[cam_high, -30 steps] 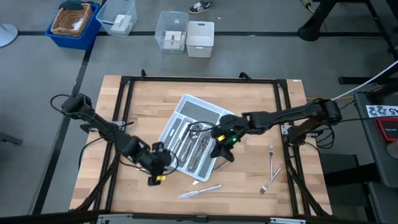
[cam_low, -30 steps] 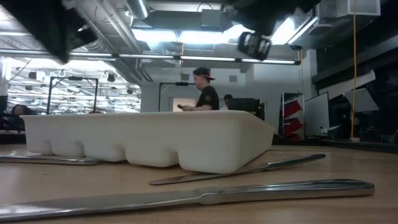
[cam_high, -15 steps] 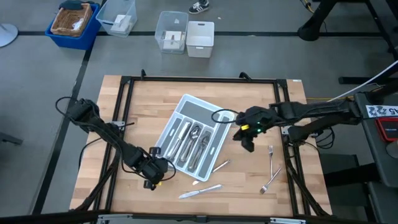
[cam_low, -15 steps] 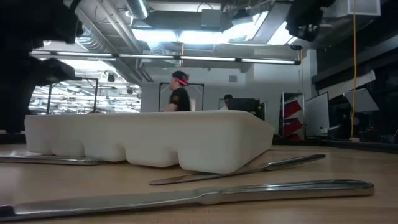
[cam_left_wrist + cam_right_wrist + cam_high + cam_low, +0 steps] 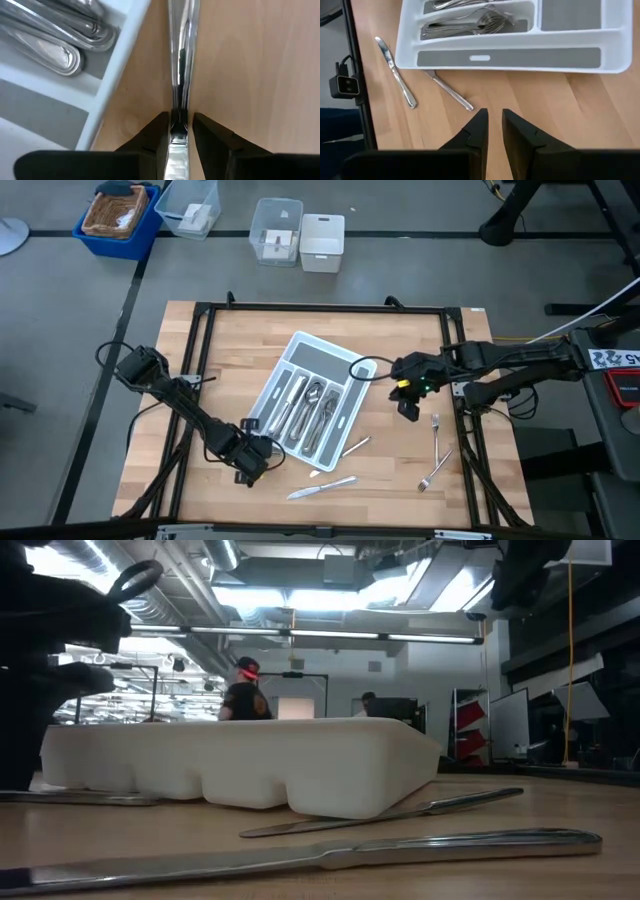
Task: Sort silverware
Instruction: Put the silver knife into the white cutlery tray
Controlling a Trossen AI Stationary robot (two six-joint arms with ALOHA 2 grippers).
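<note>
The light grey tray (image 5: 340,352) lies slanted at mid-table and holds several forks, spoons and knives (image 5: 310,405). Loose silverware lies near it: a knife (image 5: 322,487), a short piece (image 5: 352,447) and two forks (image 5: 436,430) (image 5: 433,472). My left gripper (image 5: 250,470) is low at the tray's near-left corner, part open around a slim silver utensil (image 5: 180,60) that lies along the tray's wall (image 5: 115,75). My right gripper (image 5: 410,408) hovers right of the tray, slightly open and empty (image 5: 495,125). My left gripper straddles the utensil's slim shaft (image 5: 179,117) with its two fingers, one on each side, coming from above. The utensil lies flat on the wood beside the tray. Which end of it the fingers are at, I cannot tell.
Black frame rails (image 5: 200,360) run along the table's left, right and far sides. Bare wood lies between the tray and the right rail, and left of the tray. Bins (image 5: 300,235) stand on the floor beyond the far edge. A person (image 5: 243,700) walks in the room behind.
My right gripper has moved from above the tray toward the table's right edge. My left gripper has moved toward the near edge and down beside the tray's near-left corner. The person in the room has walked leftward.
</note>
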